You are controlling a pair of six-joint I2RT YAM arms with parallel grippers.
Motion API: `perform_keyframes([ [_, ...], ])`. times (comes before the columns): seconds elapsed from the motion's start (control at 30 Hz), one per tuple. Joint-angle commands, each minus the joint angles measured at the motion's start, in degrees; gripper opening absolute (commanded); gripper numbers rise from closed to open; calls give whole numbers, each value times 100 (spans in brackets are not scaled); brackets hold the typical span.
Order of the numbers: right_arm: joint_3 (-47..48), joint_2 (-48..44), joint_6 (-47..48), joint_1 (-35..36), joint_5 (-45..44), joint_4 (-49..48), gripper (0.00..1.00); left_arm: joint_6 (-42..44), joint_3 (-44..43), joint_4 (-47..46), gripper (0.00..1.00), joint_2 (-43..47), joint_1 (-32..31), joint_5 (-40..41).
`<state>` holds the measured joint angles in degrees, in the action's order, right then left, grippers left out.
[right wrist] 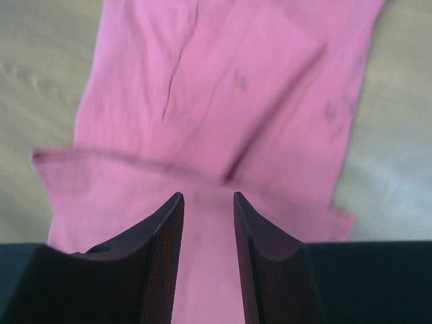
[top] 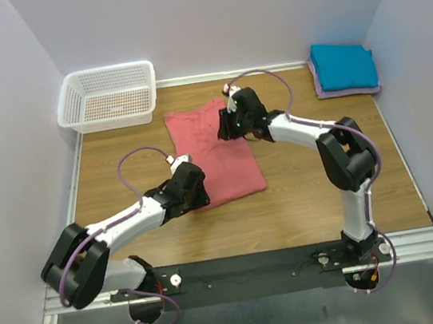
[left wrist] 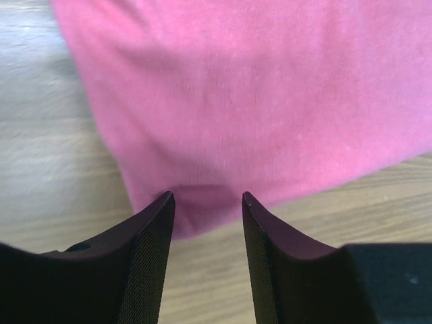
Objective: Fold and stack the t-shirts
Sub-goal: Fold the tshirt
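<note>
Left jaws: the left gripper [left wrist: 206, 197] has its fingers apart. The near corner of the salmon-pink t-shirt [top: 215, 150] lies in the gap at their tips; no clamp shows.
Right jaws: the right gripper [right wrist: 208, 196] has its fingers apart. Pink cloth fills the gap below them, and a raised fold runs crosswise just beyond the tips.
Salmon-pink t-shirt: lies mid-table, mostly flat and set at an angle. The left gripper is at its near left corner, the right gripper at its far right edge.
Edges: bare table [top: 309, 189] borders the shirt on the near side, left and right.
Teal-blue t-shirt [top: 342, 64]: folded in the far right corner, on top of the pale lavender t-shirt [top: 349, 92], well apart from both grippers.
Basket [top: 110, 121]: white lattice, far left corner, near the pink shirt's far edge without touching it.
Open room: wide wood between the pink shirt and the folded stack.
</note>
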<state>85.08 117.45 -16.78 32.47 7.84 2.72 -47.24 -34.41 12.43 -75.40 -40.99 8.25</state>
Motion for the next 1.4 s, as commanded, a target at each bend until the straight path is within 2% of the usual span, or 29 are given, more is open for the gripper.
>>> perform_keyframes([
  [0.0,-868,-836,-291,-4,516,71,43,-171,-267,664,53,681,126,344],
  [0.17,-2115,-1776,-694,-197,1860,53,43,-180,4,218,52,1290,592,-330],
  [0.33,-3101,-2261,-994,-320,2959,-192,43,-241,198,-82,45,1010,724,-1025],
  [0.57,-4560,-2376,-1187,-785,3364,-1185,42,-382,330,145,33,456,768,-1133],
  [0.73,-5298,-1946,-1416,-1225,3567,-1906,41,-540,444,541,33,526,865,-940],
  [0.83,-5422,-1980,-1460,-1366,3558,-1933,41,-584,576,647,33,605,944,-939],
  [1.0,-5274,-2709,-1548,-1366,3760,-1591,41,-619,550,831,33,894,962,-896],
  [1.17,-4888,-3026,-1943,-1174,4313,-1652,42,-655,304,1069,41,1413,979,-519],
  [1.37,-4563,-2377,-3041,-129,4332,-3178,43,-453,-39,1174,51,1589,1181,-316],
])
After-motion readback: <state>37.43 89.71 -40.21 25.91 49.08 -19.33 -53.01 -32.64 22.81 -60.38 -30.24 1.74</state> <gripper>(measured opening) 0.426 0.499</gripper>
